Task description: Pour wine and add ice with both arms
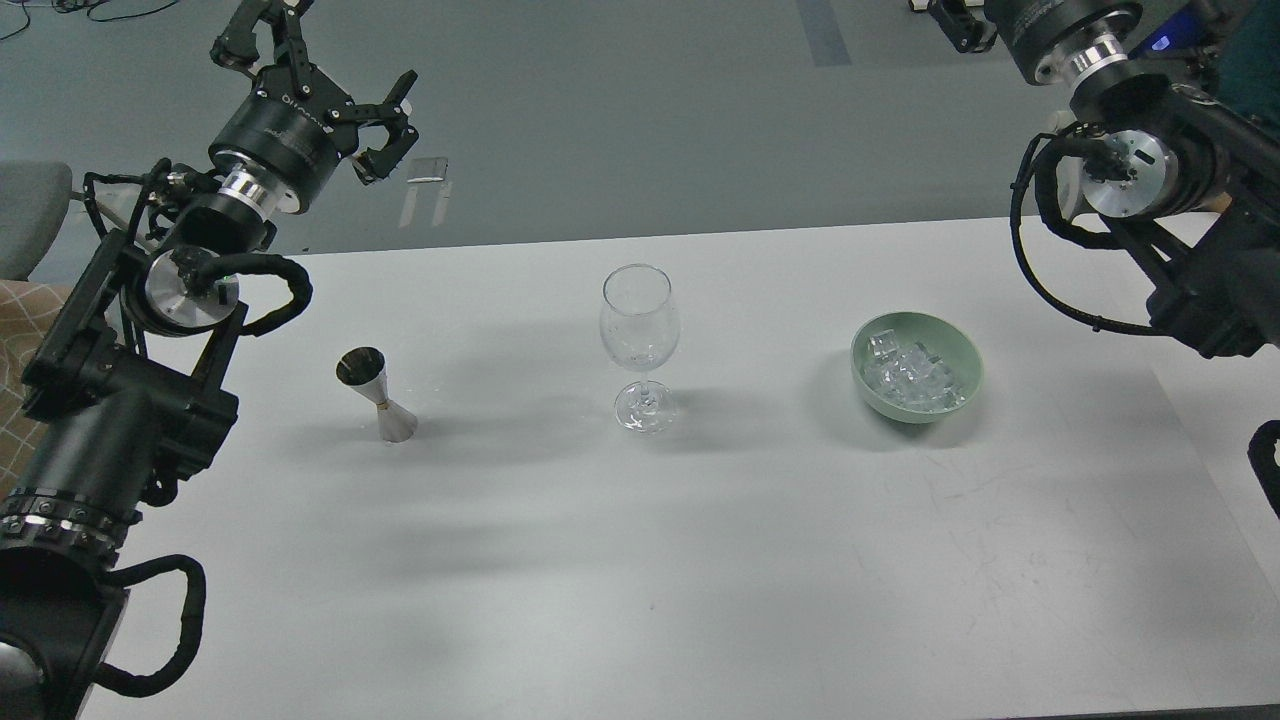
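White table (700, 560) fills most of the frame, its far edge running across the upper third against grey floor. Three items stand in a row at mid-frame, well apart: a steel jigger (376, 394) at left, an upright wine glass (640, 345) at centre, a green bowl (916, 367) at right holding the ice (908, 375). Wine cannot be made out in either vessel. Left end effector (310, 75) hangs beyond the far edge at upper left, fingers spread, holding nothing. Right end effector (955, 20) is cut by the top edge; its state cannot be determined. Broad bare table lies in the lower half.
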Robot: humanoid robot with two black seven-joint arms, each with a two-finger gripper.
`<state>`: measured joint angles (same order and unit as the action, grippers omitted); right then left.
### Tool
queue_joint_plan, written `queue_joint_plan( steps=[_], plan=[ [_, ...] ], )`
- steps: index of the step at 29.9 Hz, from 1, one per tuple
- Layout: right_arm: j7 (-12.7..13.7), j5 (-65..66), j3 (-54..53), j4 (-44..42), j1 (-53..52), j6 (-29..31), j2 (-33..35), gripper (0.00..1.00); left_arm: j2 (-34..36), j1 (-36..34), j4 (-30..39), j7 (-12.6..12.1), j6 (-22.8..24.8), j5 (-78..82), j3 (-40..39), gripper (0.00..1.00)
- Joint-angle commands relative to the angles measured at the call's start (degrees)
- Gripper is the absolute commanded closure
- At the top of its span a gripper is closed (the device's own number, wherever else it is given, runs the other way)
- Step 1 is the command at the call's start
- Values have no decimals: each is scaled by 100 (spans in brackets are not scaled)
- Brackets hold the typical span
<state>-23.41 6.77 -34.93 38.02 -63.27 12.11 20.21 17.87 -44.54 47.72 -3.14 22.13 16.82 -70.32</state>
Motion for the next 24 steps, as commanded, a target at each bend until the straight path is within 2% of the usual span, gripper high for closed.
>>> queue_joint_plan(
  steps=[1, 5, 9, 12, 15, 24],
  plan=[
    [99, 0, 4, -180, -19, -165, 1, 0, 6, -72, -104, 50, -7, -3, 36, 1],
    [266, 26, 22, -260, -37, -183, -8, 0, -20, -125, -122, 7, -78, -12, 1, 1],
    [266, 17, 57, -172, 7, -122, -17, 0, -55, -64, -114, 24, -69, 6, 28, 1],
    [301, -26, 48, -154, 25, -60, -96, 0, -151, 42, -17, 156, -34, 23, -16, 1],
    [293, -35, 39, -67, 42, 10, -61, 0, -143, 51, 1, 183, -51, 32, -25, 1],
    [293, -44, 31, -67, 51, 81, -105, 0, -64, 103, 440, 261, -447, 85, -8, 2]
  ],
)
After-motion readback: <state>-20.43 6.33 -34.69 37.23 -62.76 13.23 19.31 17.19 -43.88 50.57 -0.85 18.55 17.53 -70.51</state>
